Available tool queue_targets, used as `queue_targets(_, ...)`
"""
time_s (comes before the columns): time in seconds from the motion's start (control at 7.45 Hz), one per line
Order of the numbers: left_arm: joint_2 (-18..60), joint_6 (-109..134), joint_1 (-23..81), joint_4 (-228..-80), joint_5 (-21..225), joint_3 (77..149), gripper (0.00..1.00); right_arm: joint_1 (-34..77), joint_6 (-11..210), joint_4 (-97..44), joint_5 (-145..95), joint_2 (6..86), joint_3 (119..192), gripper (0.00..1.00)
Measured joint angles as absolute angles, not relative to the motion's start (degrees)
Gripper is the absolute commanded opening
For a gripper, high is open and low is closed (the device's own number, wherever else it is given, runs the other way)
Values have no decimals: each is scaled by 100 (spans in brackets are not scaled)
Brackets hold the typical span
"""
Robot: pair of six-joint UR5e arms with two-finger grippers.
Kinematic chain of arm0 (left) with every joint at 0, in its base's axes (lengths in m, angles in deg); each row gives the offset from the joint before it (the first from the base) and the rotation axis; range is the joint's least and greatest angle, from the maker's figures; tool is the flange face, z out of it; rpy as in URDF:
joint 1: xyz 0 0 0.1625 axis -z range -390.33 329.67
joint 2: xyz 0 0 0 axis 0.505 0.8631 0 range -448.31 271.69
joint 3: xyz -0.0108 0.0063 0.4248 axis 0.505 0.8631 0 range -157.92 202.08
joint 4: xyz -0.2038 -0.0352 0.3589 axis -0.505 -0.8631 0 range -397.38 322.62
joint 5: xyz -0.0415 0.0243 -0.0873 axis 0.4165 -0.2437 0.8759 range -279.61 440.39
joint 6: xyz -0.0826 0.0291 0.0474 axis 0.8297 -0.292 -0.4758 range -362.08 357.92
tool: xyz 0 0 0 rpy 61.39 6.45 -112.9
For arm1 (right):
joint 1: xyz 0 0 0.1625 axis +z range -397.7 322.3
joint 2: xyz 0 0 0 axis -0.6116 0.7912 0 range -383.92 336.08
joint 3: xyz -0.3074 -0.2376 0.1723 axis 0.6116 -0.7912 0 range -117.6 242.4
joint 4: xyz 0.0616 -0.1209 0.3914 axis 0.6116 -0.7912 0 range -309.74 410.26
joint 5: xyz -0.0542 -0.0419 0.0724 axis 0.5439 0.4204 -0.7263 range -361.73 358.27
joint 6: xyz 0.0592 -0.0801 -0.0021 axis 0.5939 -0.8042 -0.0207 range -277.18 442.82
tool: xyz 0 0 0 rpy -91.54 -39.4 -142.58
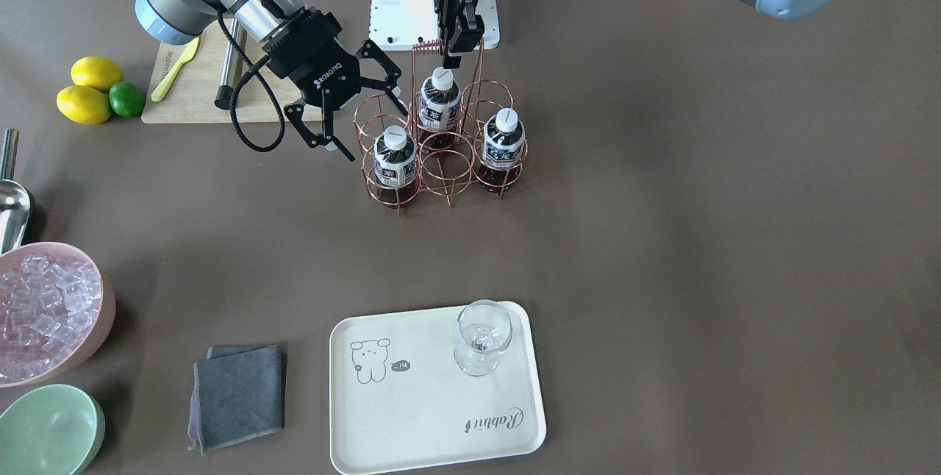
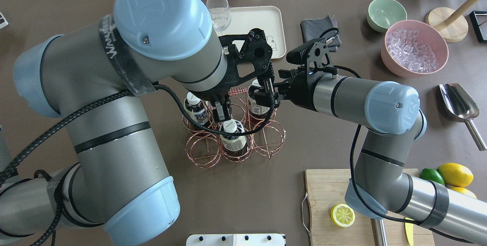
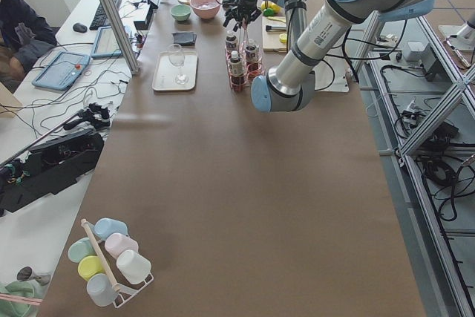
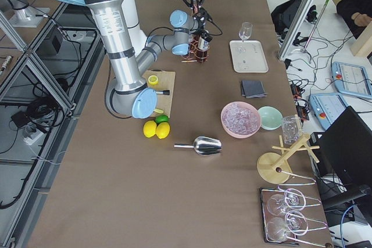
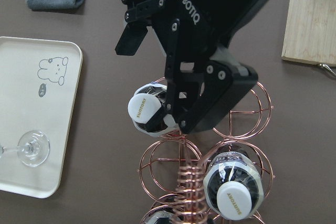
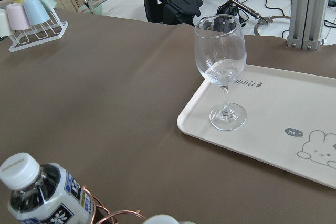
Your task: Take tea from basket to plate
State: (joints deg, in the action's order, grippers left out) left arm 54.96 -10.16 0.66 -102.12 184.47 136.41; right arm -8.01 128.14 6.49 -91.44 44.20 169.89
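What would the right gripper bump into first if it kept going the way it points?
Most likely the tea bottle standing in the basket. The open right gripper points straight at it, though depth is hard to judge.

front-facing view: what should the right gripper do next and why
Probably ease the right gripper toward the nearest tea in the basket until its open jaws straddle the bottle. It sits close beside that bottle with nothing held, and the plate has no tea yet.
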Motion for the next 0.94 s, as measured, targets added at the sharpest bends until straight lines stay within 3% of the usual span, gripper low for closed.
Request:
queue_targets(0.4,5398,-1017,36,-10109,18461,13795,0,-807,12798,404,-9081,4200,16855,89)
queue_targets(0.54,5346,-1017,30,-10029,18462,13907,0,-813,12791,353,-9078,4172,16846,79)
queue_targets(0.81,5307,-1017,25,-9949,18463,13995,0,-822,12819,312,-9076,4159,16840,73)
queue_targets(0.94,5306,-1017,16,-9934,18463,14005,0,-825,12824,304,-9076,4157,16840,59)
